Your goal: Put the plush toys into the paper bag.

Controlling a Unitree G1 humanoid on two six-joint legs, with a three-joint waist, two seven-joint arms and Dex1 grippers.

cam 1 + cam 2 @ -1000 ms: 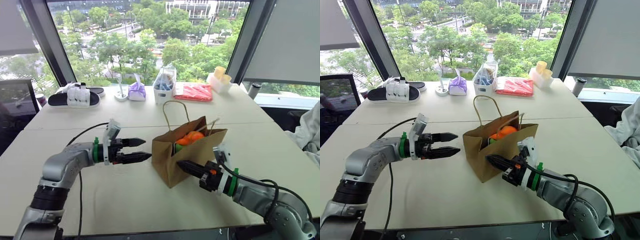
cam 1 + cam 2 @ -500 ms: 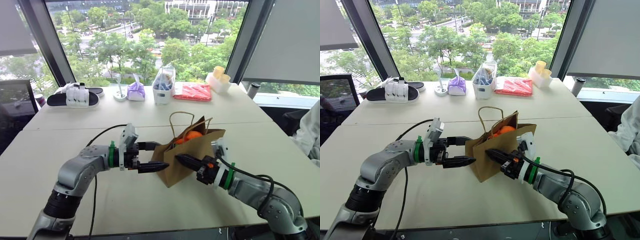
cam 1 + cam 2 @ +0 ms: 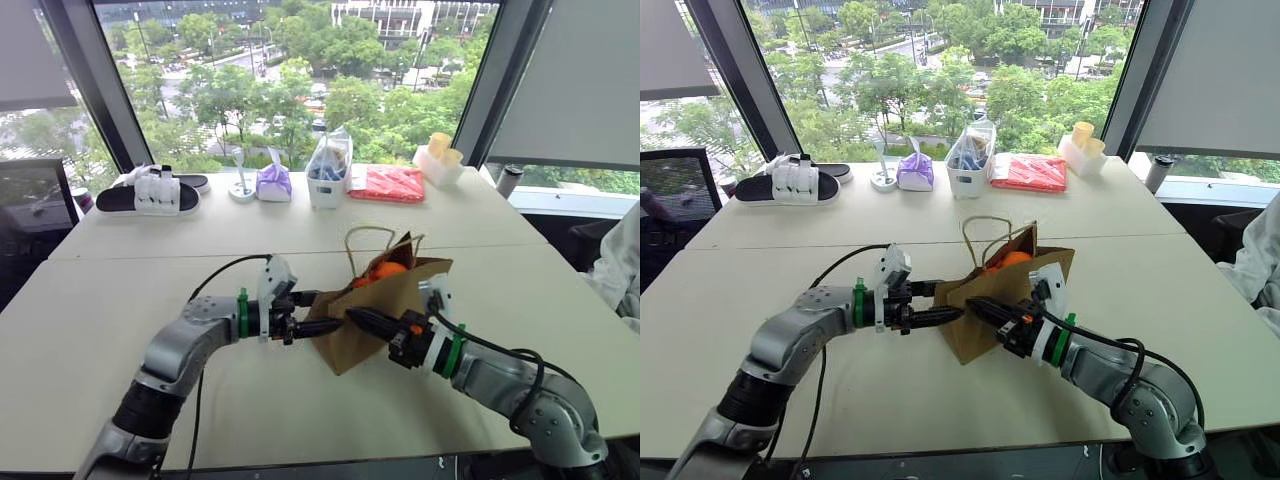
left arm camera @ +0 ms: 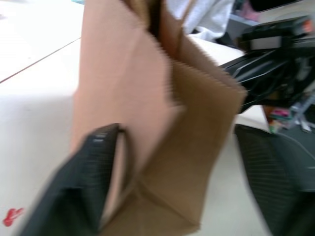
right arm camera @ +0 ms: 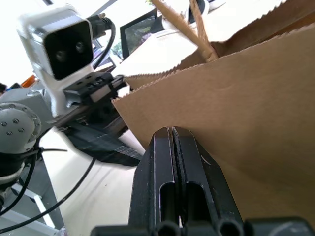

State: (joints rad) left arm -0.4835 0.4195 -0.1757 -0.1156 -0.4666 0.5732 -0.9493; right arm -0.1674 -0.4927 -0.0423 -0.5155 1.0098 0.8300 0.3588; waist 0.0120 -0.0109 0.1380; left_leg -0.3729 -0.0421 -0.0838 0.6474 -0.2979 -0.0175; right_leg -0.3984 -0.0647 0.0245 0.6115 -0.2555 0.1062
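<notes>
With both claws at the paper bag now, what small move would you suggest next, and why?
Probably finish closing the left claw on the paper bag edge. In the left wrist view one finger lies against the bag's side panel with paper between the fingers. The right claw, shut, rests against the front, and the orange plush toy already sits inside.

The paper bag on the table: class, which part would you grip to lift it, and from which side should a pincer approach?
Probably the paper bag's cord handles, taken from above: the loops stand above the open mouth, clear of the orange toy inside.
</notes>
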